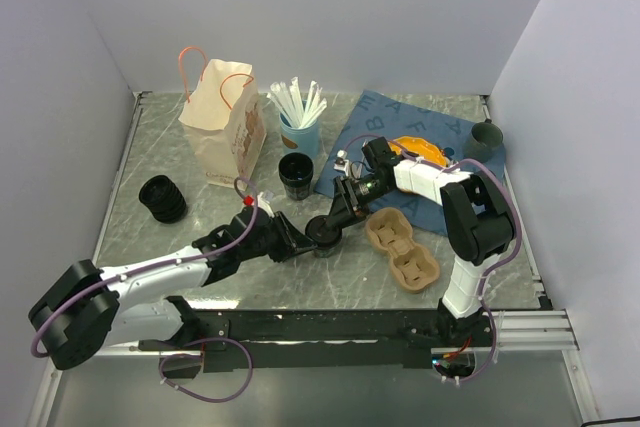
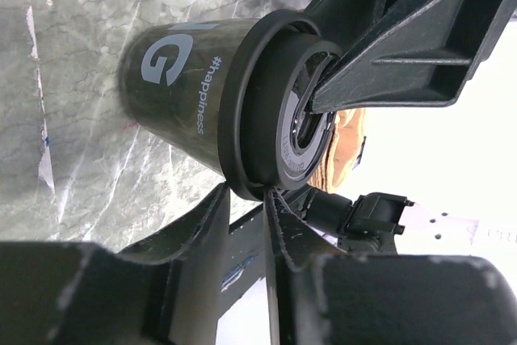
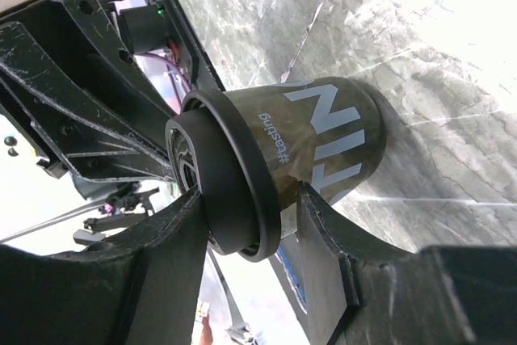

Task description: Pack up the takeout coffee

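Note:
The takeout coffee (image 1: 327, 239), a small black cup with a black lid, stands on the marble table between my two grippers. It fills the left wrist view (image 2: 178, 94) and the right wrist view (image 3: 323, 131). My left gripper (image 1: 306, 241) reaches in from the left, and its nearly closed fingertips pinch the lid's rim (image 2: 246, 195). My right gripper (image 1: 336, 219) comes from the upper right. It holds the cup's top (image 3: 246, 208), with one finger on the lid's face and the other against the cup wall under the rim.
A paper bag (image 1: 222, 132) stands at the back left. A light-blue straw cup (image 1: 300, 132) and a lidless black cup (image 1: 296, 175) are beside it. A cardboard cup carrier (image 1: 402, 247) lies right of the cup. A grey-green mug (image 1: 485, 140) sits on a blue cloth (image 1: 420, 117).

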Controlling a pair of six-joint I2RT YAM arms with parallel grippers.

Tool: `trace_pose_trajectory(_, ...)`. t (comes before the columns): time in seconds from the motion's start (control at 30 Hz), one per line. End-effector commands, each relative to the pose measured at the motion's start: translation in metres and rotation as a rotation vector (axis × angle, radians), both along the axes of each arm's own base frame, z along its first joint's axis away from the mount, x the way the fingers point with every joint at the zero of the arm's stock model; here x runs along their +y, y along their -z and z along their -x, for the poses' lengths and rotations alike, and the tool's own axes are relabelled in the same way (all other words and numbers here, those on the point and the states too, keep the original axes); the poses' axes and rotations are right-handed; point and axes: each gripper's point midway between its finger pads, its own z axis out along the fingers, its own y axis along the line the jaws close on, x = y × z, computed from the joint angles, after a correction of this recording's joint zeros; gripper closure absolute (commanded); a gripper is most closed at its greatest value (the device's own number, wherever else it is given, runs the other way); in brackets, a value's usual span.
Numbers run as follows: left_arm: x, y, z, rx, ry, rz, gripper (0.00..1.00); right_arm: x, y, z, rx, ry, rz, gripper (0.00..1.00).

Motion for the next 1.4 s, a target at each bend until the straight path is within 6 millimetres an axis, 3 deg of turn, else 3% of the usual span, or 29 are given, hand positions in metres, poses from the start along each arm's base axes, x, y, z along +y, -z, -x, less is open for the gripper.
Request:
trace_pose_trajectory(0.0,0.070,0.097,0.035,0.213,-0.088,-0.365,0.75,-0.012,0.029,0.015,0.065,0.023,0.125,0.54)
trace_pose_trajectory(0.4,0.072,0.124,0.061,0.326,-0.051,-0.476,0.83,-0.013,0.024,0.007,0.068,0.040,0.113,0.54)
trace_pose_trajectory(0.63,0.080,0.133,0.077,0.367,-0.023,-0.540,0.82,-0.011,0.019,0.007,0.067,0.040,0.087,0.54)
trace_pose_trajectory(0.77,0.085,0.130,0.083,0.371,-0.031,-0.532,0.84,-0.013,0.021,0.007,0.072,0.045,0.089,0.55)
trace_pose_trajectory(0.9,0.100,0.141,0.088,0.381,-0.055,-0.585,0.87,-0.011,0.020,0.007,0.080,0.048,0.074,0.55)
trace_pose_trajectory(1.37,0.103,0.150,0.097,0.413,-0.051,-0.602,0.98,-0.010,0.019,0.006,0.084,0.053,0.069,0.56)
